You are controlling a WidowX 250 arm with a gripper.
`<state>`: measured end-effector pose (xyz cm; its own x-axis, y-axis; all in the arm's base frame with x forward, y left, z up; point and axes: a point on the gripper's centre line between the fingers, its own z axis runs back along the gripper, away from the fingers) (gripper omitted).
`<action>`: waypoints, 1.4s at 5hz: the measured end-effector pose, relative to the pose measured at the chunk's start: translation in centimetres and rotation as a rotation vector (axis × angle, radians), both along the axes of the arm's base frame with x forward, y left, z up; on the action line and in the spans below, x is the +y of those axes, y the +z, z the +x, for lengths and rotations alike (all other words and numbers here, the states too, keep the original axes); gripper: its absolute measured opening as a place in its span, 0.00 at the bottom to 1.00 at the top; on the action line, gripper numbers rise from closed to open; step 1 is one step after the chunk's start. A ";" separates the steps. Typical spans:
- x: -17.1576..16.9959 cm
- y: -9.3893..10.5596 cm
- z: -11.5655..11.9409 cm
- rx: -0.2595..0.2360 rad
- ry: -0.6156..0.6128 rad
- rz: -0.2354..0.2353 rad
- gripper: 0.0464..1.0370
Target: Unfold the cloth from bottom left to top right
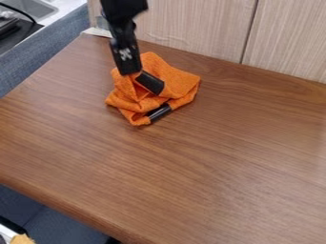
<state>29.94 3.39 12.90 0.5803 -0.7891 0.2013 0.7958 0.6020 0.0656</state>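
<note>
Across the bottom, a counter (210, 157) of streaky brown wood grain. Behind, flat paneling (197, 26) in pale, finely lined wood. Near the counter's back edge, a cloth (175, 78) of nubbly orange weave, crumpled in folds. Above its back-left part, a blocky black gripper (127, 62), open.

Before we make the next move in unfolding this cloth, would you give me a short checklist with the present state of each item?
1. Cloth lies on the table: ok.
2. Gripper is at the cloth: ok.
3. Cloth is spread flat: not ok, it is bunched in folds.
4. Gripper has a firm hold on the bottom left corner: cannot tell.
5. Enough room toward the top right: cannot tell; the wooden panel stands close behind.
</note>
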 end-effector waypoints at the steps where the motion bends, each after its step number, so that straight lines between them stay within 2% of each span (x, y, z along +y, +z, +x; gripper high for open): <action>1: -0.2 -2.4 0.3 0.083 0.010 0.007 0.96; 2: -0.2 -3.7 1.0 0.110 0.002 0.044 0.92; 3: -0.4 -3.8 1.2 0.090 0.010 0.018 0.64; 4: -0.2 -4.1 0.8 0.096 0.016 -0.004 0.32; 5: -0.5 -3.2 0.4 0.062 -0.006 -0.011 0.13; 6: -0.1 -2.3 -0.1 0.035 0.003 -0.027 0.05; 7: 0.7 -0.5 -0.5 -0.015 0.018 -0.016 0.04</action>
<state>29.45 4.10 12.45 0.5914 -0.7750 0.2228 0.7836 0.6175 0.0678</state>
